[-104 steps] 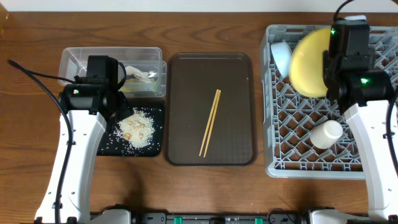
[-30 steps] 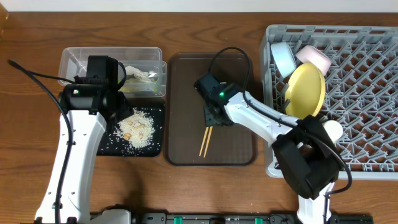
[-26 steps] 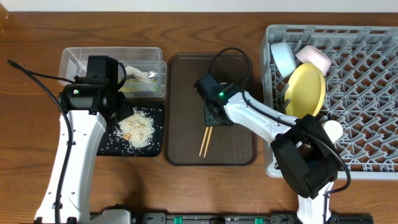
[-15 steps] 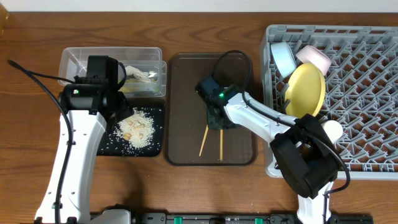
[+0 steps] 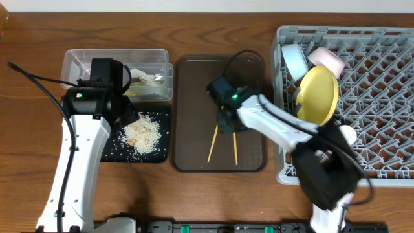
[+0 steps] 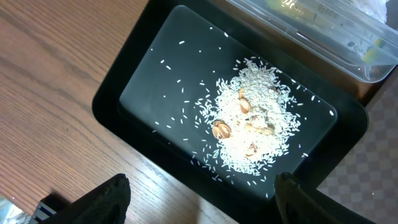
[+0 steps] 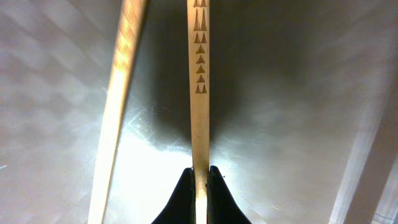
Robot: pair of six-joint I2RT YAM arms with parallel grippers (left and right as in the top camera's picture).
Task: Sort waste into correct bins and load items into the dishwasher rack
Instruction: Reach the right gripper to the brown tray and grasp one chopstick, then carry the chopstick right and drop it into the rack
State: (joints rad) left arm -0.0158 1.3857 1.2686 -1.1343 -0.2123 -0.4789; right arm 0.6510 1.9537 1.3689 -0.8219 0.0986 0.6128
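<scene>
The right pincer (image 7: pixel 199 179) is grasping one chopstick (image 7: pixel 199 81) over the brown tray (image 5: pixel 194 84) at mid-surface; the left pincer (image 6: pixel 202 204) is hovering released over the black tray (image 6: pixel 134 87) of rice (image 6: pixel 264 124).

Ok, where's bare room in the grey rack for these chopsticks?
The large grey plastic rack is bare across its right half, from the round yellow plate to the right wall. Its left side is crowded: light blue bowl, white bowl, plate, small pale cup.
</scene>
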